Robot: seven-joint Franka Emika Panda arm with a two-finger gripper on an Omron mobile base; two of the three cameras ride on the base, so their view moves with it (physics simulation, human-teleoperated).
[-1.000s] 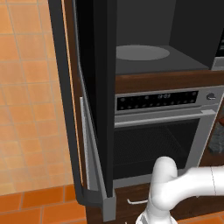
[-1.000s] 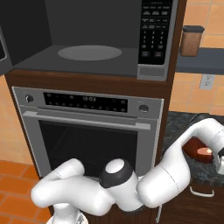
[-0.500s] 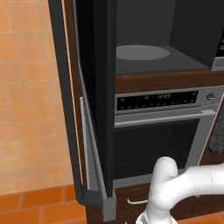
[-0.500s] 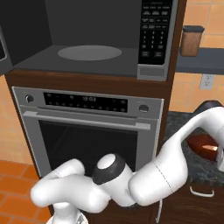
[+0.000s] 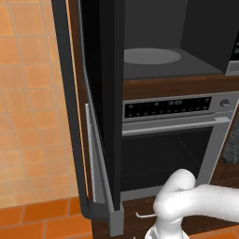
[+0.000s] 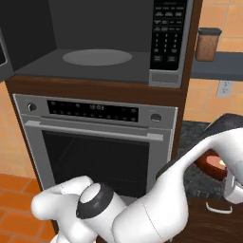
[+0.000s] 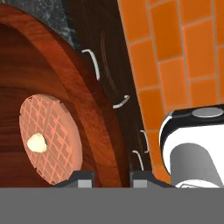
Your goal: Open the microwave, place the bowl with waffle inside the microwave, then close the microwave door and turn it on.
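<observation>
The microwave [image 6: 109, 28] stands open, its grey cavity and round pale turntable [image 6: 97, 57] bare. Its black door [image 5: 100, 116] is swung out to the left and appears edge-on. The reddish-brown bowl [image 6: 210, 163] is held in my gripper, lifted off the dark counter to the right of the oven, half hidden by my forearm. In the hand view the bowl [image 7: 26, 87] is very close, with a round waffle [image 7: 50, 140] and a pale butter pat inside. My gripper [image 7: 111, 177] straddles the bowl's near rim, one fingertip [image 7: 82, 177] inside and the other outside, both against the wall.
The silver oven [image 6: 95, 142] with its display strip sits under the microwave. The keypad panel [image 6: 166, 40] is right of the cavity. A brown jar [image 6: 208, 43] stands on a shelf at the right. Wooden drawer fronts with white handles [image 7: 94, 63] lie below the counter, above an orange tile floor [image 5: 42, 219].
My forearm has swung left and toward the camera, and the hand has drawn back, carrying the bowl by its rim. The microwave, door and oven have not moved.
</observation>
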